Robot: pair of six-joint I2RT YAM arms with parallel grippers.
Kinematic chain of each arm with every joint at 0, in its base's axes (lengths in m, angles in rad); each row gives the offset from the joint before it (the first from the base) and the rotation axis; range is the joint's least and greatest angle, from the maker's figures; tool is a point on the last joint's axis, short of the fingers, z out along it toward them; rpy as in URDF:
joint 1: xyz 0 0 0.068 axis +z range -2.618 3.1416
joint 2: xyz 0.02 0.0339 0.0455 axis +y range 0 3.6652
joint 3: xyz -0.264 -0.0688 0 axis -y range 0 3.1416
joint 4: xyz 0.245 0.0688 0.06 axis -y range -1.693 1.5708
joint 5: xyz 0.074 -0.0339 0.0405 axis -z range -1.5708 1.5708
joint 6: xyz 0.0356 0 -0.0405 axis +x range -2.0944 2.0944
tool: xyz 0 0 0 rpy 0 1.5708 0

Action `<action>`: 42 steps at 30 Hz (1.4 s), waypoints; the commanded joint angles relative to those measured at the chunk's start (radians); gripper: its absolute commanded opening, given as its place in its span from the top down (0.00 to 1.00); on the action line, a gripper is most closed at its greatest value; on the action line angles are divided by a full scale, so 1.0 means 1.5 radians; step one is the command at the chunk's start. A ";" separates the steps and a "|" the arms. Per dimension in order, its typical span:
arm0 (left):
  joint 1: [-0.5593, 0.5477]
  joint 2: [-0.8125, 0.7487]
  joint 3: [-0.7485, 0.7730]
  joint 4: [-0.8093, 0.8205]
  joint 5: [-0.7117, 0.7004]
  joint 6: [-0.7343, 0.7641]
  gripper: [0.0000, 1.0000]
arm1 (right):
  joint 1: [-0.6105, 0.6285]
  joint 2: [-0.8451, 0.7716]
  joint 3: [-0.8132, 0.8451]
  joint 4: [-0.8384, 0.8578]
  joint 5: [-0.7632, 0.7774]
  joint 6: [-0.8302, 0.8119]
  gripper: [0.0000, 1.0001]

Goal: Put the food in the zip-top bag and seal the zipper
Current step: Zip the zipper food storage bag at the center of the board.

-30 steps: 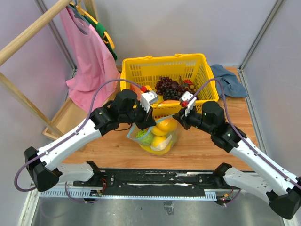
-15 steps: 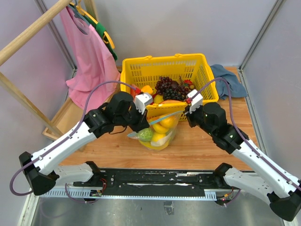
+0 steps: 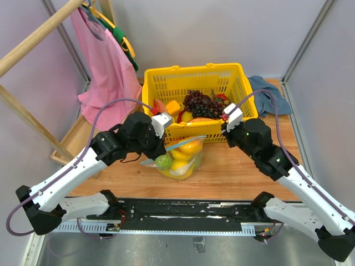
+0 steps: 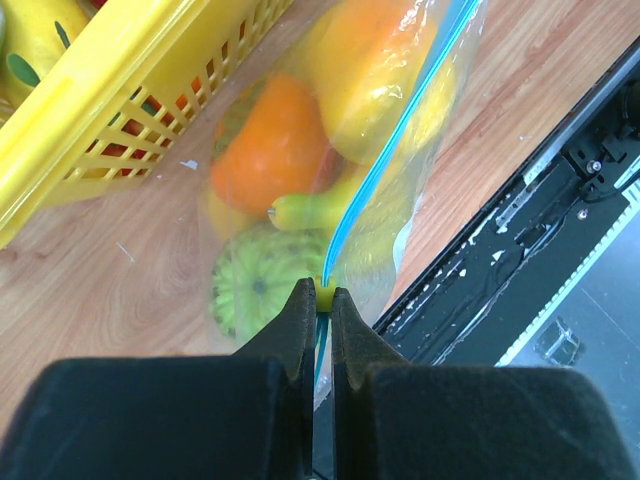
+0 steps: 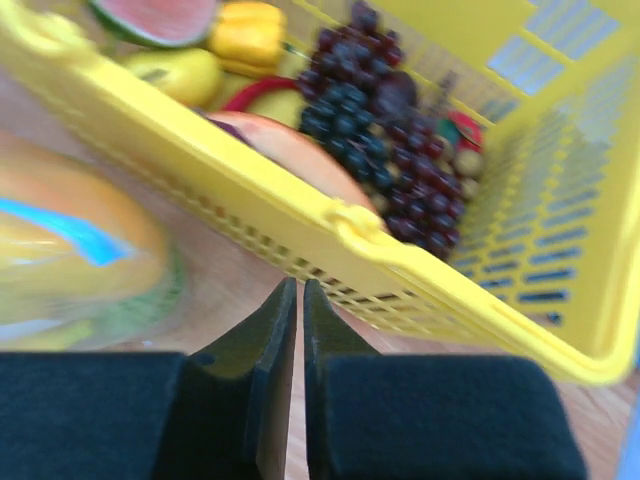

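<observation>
The wooden table (image 3: 238,172) carried a big yellow basket (image 3: 191,70) at the middle of its far edge, with grapes (image 3: 198,102) and other toy produce inside. Just in front of the basket, about mid-table and touching or nearly touching its near wall, sat the zip-top bag (image 3: 178,166), bulging with the food. Through the plastic I could make out an orange fruit (image 4: 268,150), a bumpy green one (image 4: 248,290) and a yellow piece (image 4: 300,212). All of the food meant for the bag looked to be in, so I took the step in hand to be the sealing. The zipper (image 4: 400,140) ran as one thin blue line across the top of the bag. Whether it was pressed shut along its length, I could not tell. The left gripper (image 4: 318,296) was clamped on the zipper at the end nearer the table's left edge. The right gripper (image 5: 300,292) hung near the basket's near wall, towards the zipper's other end, its fingers drawn together on nothing I could see. To do this well, I judged, the left pinch should stay squarely on the strip and run along it towards the left edge. The right gripper would need to hold the other end first, or the loose, top-heavy bag might drag or tip instead of zipping.
</observation>
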 commanded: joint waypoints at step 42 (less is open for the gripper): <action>-0.022 0.017 0.024 0.140 0.130 0.062 1.00 | 0.020 0.265 0.110 0.060 -0.725 -0.202 0.66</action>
